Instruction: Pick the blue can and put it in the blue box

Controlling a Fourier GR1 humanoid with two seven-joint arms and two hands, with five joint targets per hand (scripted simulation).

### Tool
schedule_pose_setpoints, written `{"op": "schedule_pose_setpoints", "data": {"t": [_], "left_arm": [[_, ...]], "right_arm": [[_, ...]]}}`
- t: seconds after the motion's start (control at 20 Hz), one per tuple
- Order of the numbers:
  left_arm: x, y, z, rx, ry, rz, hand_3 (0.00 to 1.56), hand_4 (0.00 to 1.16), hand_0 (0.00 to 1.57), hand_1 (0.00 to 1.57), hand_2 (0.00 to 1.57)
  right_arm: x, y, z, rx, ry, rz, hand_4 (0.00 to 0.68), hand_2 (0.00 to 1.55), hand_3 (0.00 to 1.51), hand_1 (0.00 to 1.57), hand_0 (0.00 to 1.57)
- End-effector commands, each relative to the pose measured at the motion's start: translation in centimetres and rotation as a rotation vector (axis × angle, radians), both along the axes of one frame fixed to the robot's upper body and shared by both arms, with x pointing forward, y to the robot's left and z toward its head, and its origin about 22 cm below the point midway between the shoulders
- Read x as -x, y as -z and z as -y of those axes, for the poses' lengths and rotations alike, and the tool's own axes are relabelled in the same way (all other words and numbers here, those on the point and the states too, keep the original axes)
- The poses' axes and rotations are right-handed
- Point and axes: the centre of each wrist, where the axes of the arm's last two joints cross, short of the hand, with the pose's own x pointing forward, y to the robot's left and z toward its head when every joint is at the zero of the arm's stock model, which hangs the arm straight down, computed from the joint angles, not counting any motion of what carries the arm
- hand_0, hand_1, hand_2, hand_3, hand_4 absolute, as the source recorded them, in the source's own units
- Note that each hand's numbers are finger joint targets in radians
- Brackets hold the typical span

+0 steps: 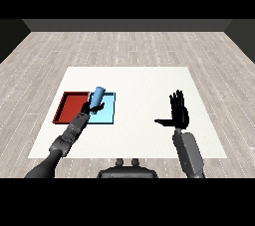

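The blue can [98,95] is a light blue cylinder, tilted with its top leaning right, held above the light blue tray [107,113]. My left hand [92,106] is curled round the can's lower end, over the tray's left part. The red tray [69,106] lies directly left of the blue one, partly hidden by my left forearm. My right hand [179,112] stands upright on the right side of the table with straight fingers and the thumb out to the left, holding nothing.
The white table [144,85] spreads across the middle, with a wooden floor beyond it. Both trays lie at the table's left. My left forearm [67,138] crosses the table's front left edge.
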Motion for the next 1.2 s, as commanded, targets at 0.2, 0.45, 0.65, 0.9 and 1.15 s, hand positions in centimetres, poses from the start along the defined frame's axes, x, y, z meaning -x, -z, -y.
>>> {"op": "schedule_pose_setpoints", "data": {"t": [0.2, 0.45, 0.65, 0.9, 1.15], "left_arm": [[2.8, 3.0, -0.7, 0.037, -0.011, -0.181, 0.00, 0.52, 1.45, 1.45, 1.39], [2.1, 2.5, 0.3, -0.064, -0.039, -0.173, 0.00, 0.00, 0.00, 0.00, 0.00], [1.5, 1.7, -0.2, -0.063, -0.117, -0.027, 0.00, 0.00, 0.00, 0.00, 0.00], [-0.2, -0.7, 0.4, -0.015, -0.193, 0.430, 0.00, 0.00, 0.00, 0.00, 0.00], [-0.2, -1.7, 3.0, 0.151, 0.054, 0.725, 0.00, 0.00, 0.00, 0.00, 0.00]], "right_arm": [[-0.2, 0.1, 1.4, 0.022, -0.013, 0.020, 0.000, 0.00, 0.00, 0.00, 0.00], [-0.1, 1.5, 0.7, -0.031, -0.025, 0.007, 0.000, 0.00, 0.00, 0.00, 0.00], [-0.5, 1.2, 1.7, -0.020, -0.027, 0.017, 0.000, 0.00, 0.00, 0.00, 0.00], [-0.3, 0.3, 0.0, -0.034, -0.032, 0.019, 0.000, 0.00, 0.00, 0.00, 0.00], [0.6, -0.4, 0.7, -0.050, -0.039, 0.018, 0.000, 0.00, 0.00, 0.00, 0.00]]}}
